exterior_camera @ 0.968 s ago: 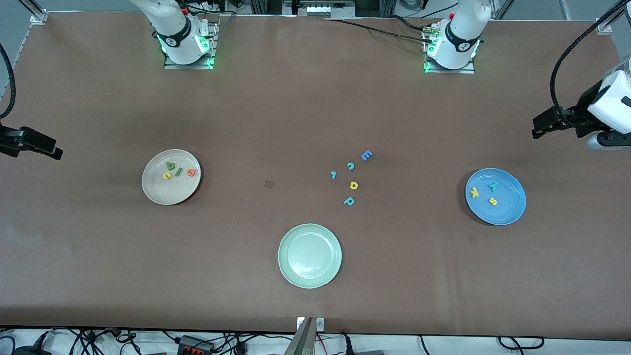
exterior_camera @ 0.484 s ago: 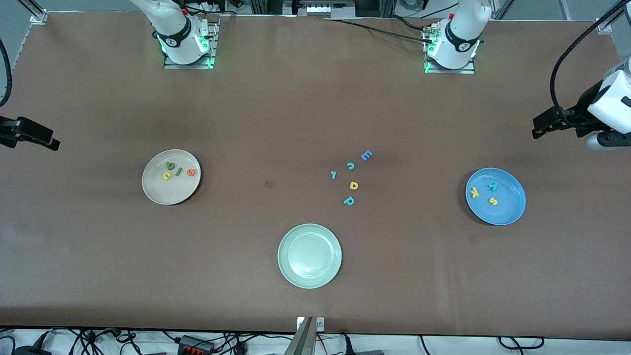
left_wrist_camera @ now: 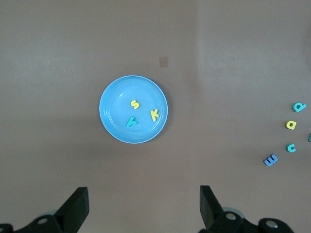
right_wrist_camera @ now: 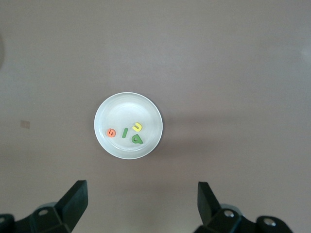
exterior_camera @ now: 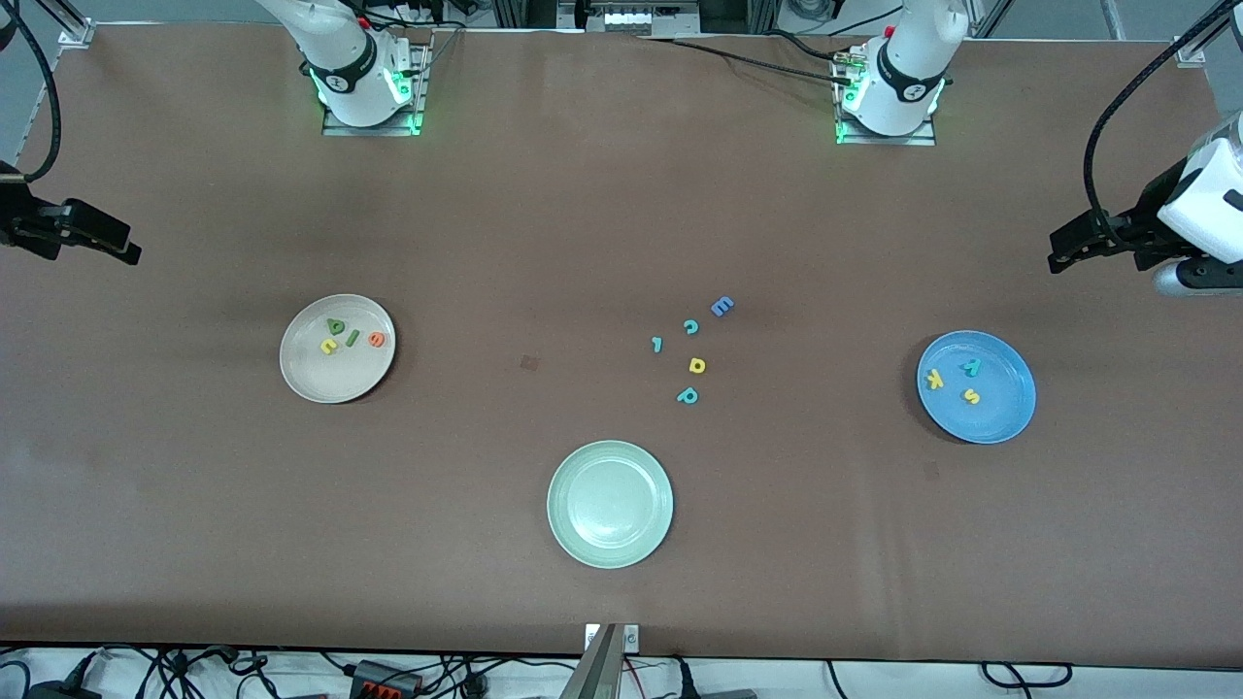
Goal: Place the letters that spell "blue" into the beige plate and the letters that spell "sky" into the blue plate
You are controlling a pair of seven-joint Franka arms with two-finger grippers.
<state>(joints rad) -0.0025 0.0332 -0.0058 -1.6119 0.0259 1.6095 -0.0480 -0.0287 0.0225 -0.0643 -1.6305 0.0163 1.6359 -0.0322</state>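
Foam letters legible on the plates and counter.
The beige plate point(exterior_camera: 337, 383) carried a green "b" point(exterior_camera: 336, 326), yellow "u" point(exterior_camera: 328, 346), dark green "l" point(exterior_camera: 352, 339) and orange "e" point(exterior_camera: 376, 339); the blue plate point(exterior_camera: 981, 427) carried "s" point(exterior_camera: 970, 395), "k" point(exterior_camera: 934, 380) and "y" point(exterior_camera: 970, 367); loose on the counter point(exterior_camera: 621, 223) lay a blue "m" point(exterior_camera: 722, 307), teal "c" point(exterior_camera: 690, 327) and teal "p" point(exterior_camera: 688, 395).

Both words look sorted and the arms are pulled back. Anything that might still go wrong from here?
1. The right gripper and left gripper hang open at the table's ends; any low sweep inward might nudge the beige plate or blue plate.
2. Leftover letters lie loose mid-table, near the pale green plate; a further pick could misplace one, possibly spoiling a finished word.
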